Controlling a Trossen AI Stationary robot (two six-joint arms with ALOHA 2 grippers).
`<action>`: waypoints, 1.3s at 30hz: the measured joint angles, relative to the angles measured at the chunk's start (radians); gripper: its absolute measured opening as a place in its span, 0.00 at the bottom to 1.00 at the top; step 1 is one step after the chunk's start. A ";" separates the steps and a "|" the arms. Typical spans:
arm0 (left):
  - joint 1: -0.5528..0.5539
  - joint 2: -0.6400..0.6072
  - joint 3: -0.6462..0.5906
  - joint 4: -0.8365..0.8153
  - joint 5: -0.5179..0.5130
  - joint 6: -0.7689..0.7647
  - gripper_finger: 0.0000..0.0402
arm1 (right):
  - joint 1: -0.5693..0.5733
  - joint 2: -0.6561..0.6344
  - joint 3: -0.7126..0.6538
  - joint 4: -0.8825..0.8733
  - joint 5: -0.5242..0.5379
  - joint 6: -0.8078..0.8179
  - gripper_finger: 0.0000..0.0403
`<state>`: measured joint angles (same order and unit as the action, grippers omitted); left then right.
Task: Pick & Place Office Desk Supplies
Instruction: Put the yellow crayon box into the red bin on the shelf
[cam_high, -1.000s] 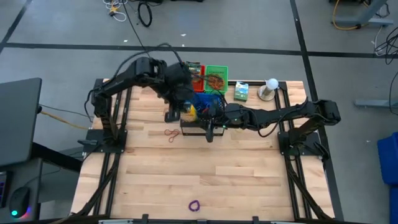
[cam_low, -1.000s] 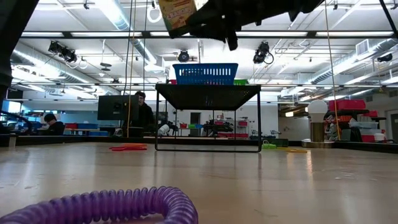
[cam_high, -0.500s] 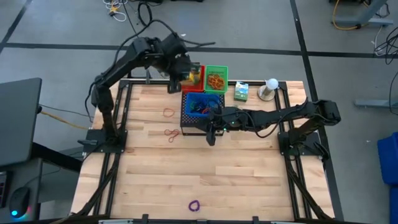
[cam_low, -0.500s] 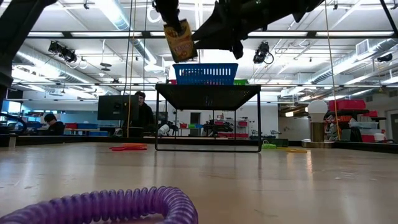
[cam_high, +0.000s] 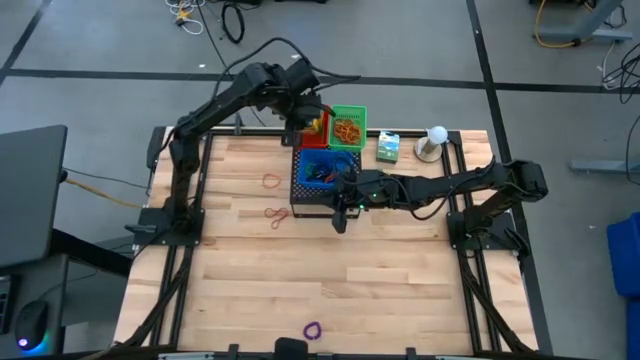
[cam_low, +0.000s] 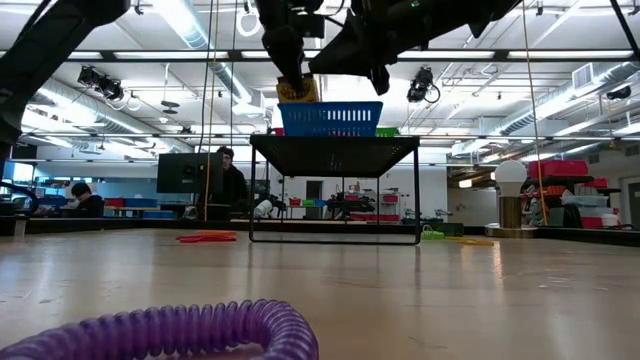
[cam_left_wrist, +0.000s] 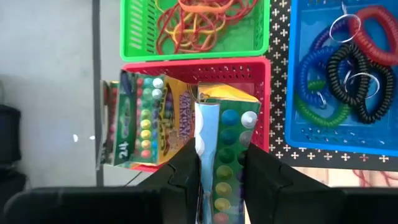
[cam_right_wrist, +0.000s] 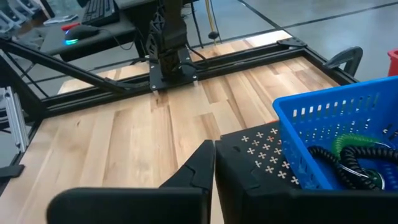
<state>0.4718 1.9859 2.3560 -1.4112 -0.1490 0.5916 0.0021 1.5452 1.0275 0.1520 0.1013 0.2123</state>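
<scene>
- The left gripper is at the upper centre of the high view, over a red basket. Its jaws are clamped on a crayon box printed with rows of coloured dots.
- In the left wrist view the held box stands on end between the two fingers, its top flap over the red basket's inside. A second crayon box lies tilted in that basket, toward the picture's left.
- Above the red basket in the left wrist view sits a green basket holding a tangle of rubber bands in red, orange and tan.
- At the right of that picture a blue basket holds coiled loops in black, blue, green and red. It rests on a black perforated stand.
- The right gripper is at the centre of the high view, at the near edge of the black stand. Its jaws are closed on nothing, the fingers touching.
- On the bench, left of the black stand in the high view, lie two loose rubber bands. A purple loop lies well apart, near the bottom edge.
- A green-white box sits at the bench's upper right, just beside a white ball on a stand.
- In the low view, people sit at desks far behind the bench.
</scene>
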 joint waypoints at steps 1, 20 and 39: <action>0.005 0.003 0.000 -0.001 0.007 0.001 0.24 | 0.000 0.000 0.000 0.000 0.000 0.000 0.05; 0.033 0.061 0.000 0.026 0.064 -0.004 0.24 | 0.001 0.000 0.000 0.008 0.000 -0.008 0.04; 0.040 0.076 0.000 0.027 0.064 -0.019 0.31 | 0.002 0.000 0.000 0.010 0.000 -0.008 0.04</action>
<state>0.5114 2.0620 2.3558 -1.3841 -0.0849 0.5724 0.0036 1.5452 1.0275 0.1617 0.1017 0.2043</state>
